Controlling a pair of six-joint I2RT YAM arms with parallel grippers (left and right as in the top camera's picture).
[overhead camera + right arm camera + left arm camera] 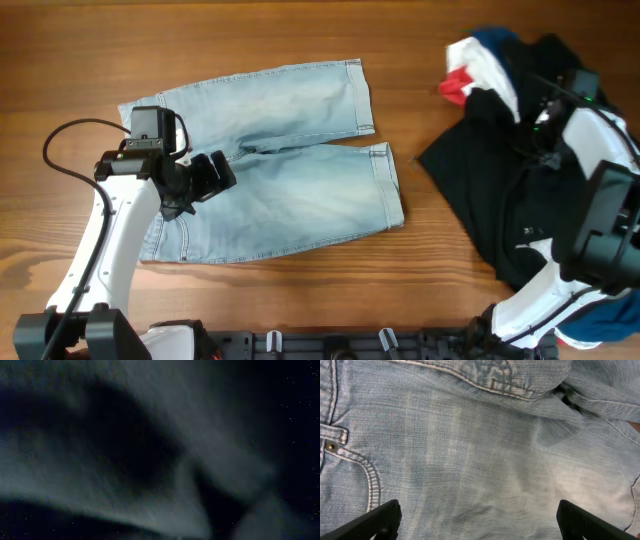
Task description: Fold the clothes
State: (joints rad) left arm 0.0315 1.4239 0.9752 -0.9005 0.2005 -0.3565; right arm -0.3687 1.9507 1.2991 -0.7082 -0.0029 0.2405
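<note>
Left end effector (212, 172) hovers over pale-blue jeans (300, 140) flat on table (80, 60), fingers wide apart. Right end effector (548, 115) at black garment (480, 190); view dark, can't tell its state.

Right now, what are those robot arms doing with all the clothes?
The left gripper hovers open over the pale-blue jeans, near their waistband end. The jeans lie spread flat on the table, and nothing is gripping them. The right arm reaches into the heap of black, white, red and navy clothes. Its wrist view is too dark to show whether it holds anything.
</note>
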